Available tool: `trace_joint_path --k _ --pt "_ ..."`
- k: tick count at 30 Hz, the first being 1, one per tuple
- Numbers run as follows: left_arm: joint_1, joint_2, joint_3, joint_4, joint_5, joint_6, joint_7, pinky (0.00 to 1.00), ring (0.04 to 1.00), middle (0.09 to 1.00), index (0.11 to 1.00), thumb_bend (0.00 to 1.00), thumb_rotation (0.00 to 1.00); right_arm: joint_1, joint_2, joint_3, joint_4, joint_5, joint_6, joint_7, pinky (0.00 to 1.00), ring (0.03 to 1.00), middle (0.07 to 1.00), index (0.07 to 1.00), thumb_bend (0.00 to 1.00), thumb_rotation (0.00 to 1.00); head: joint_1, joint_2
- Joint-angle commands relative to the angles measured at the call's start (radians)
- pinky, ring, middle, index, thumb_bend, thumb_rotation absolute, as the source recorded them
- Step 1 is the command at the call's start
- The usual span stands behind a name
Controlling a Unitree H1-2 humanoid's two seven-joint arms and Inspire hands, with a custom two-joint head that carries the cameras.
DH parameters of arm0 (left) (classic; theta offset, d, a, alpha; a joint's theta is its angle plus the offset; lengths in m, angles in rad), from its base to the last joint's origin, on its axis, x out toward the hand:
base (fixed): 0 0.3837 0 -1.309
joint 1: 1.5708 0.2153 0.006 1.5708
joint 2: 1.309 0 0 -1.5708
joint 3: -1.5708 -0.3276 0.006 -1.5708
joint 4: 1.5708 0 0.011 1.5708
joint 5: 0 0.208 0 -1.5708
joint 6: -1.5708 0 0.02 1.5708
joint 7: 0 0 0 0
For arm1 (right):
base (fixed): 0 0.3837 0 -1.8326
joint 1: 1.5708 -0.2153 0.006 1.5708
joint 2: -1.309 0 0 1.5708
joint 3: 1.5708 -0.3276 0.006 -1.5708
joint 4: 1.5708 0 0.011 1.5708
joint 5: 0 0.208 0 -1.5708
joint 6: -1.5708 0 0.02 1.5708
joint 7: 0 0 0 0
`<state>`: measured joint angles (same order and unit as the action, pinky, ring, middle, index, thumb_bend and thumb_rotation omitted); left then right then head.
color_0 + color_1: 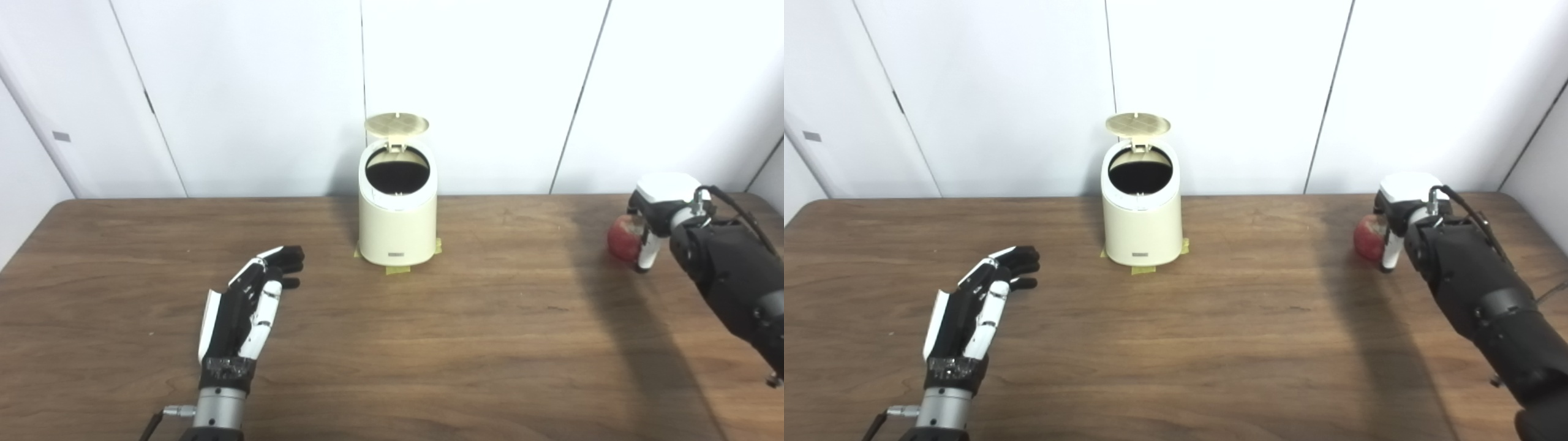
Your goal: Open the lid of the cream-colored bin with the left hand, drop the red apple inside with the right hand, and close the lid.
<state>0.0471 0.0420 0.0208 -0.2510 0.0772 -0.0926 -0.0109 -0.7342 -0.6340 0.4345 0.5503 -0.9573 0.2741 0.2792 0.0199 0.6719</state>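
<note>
Bin (397,226) with lid (397,125) up (dark inside), my left hand (248,309) empty, fingers partly curled, my right hand (655,220) gripping the apple (623,239) far right

I count one cream-colored bin (397,223) with one round lid (397,124), one red apple (623,238), and one wooden table (429,343). I see two hands: one left hand (248,306) and one right hand (658,214). Yellow tape pieces (398,269) peek from under the bin; I can't count them exactly.
</note>
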Motion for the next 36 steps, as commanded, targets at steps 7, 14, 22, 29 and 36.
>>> trace_joint_path --k 7,14,22,29,36 --pt "-0.011 0.003 -0.001 -0.02 -0.004 -0.021 0.003 0.69 0.755 0.753 0.728 0.27 0.7 -0.003 -0.063 -0.037 -0.265 -0.008 -0.007 0.045 0.21 0.293 0.393 0.499 0.53 0.0 -0.005 0.0" --pt "-0.014 0.001 -0.004 -0.012 0.007 -0.019 0.006 0.69 0.75 0.749 0.723 0.27 0.69 0.033 -0.059 -0.144 -0.506 0.132 -0.027 0.165 0.4 0.475 0.477 0.486 0.53 0.0 -0.005 -0.001" --pt "-0.017 0.005 -0.006 0.0 0.021 -0.021 0.005 0.69 0.75 0.753 0.726 0.26 0.71 0.027 -0.038 -0.198 -0.704 0.246 -0.039 0.261 0.42 0.475 0.479 0.485 0.53 0.0 -0.007 -0.005" --pt "-0.026 0.01 -0.007 0.026 0.028 -0.031 0.004 0.69 0.754 0.761 0.735 0.27 0.72 -0.027 0.005 -0.182 -0.823 0.217 -0.011 0.331 0.48 0.503 0.514 0.466 0.53 0.0 -0.008 -0.012" --pt "-0.037 0.005 -0.007 0.054 0.022 -0.039 0.008 0.7 0.756 0.762 0.739 0.28 0.71 -0.083 0.1 -0.167 -0.89 0.176 0.043 0.379 0.45 0.466 0.492 0.476 0.53 0.0 -0.008 -0.02"
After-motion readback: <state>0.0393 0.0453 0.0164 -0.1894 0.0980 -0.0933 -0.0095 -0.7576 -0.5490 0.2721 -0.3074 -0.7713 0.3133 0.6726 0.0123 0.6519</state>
